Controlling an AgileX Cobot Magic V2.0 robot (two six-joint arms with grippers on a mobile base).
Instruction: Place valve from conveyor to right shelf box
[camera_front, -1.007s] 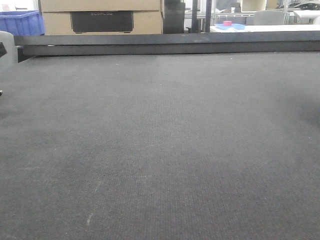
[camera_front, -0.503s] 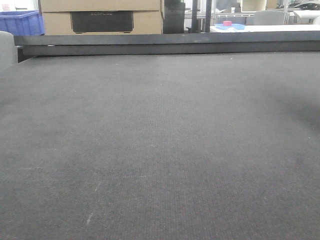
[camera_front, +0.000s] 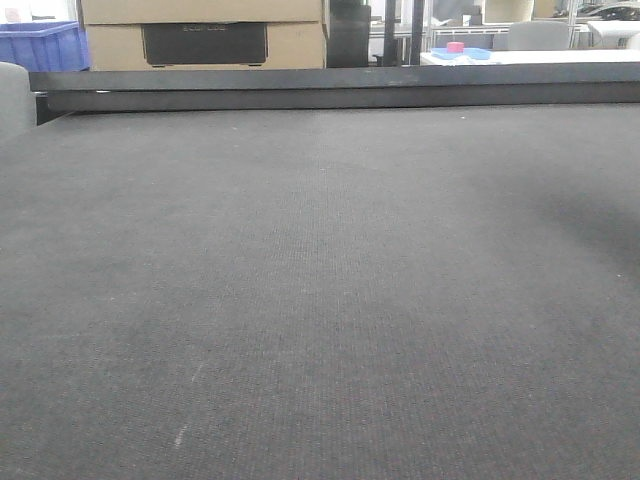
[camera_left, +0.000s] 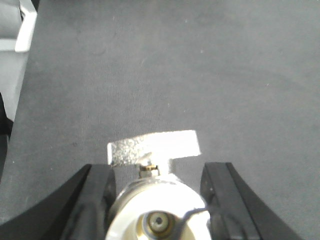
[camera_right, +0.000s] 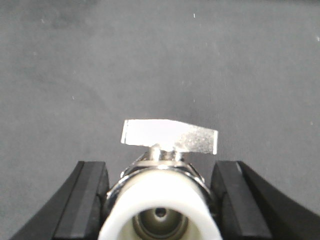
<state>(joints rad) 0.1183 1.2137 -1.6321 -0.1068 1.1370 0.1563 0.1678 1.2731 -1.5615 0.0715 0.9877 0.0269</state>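
Each wrist view shows a valve held above the conveyor; the front view shows neither gripper. The left valve (camera_left: 156, 202), a shiny metal body with a white end and a flat silver handle (camera_left: 152, 147), sits between the black fingers of my left gripper (camera_left: 157, 172), which press its sides. My right gripper (camera_right: 160, 169) is shut the same way on a second valve (camera_right: 160, 202) whose silver handle (camera_right: 170, 136) points up. The conveyor (camera_front: 320, 280) is a wide dark grey woven belt ending at a black rail (camera_front: 330, 88). The right shelf box is out of view.
Behind the rail stand a cardboard box (camera_front: 200, 35) with a dark panel, a blue bin (camera_front: 40, 45) and a white table carrying a pink object (camera_front: 455, 46). A grey rounded part (camera_front: 12, 95) sits at the belt's left edge. A white-edged structure (camera_left: 25, 30) borders the belt.
A small dark part at the left edge of the front view one second ago has gone out of frame. The belt looks the same.
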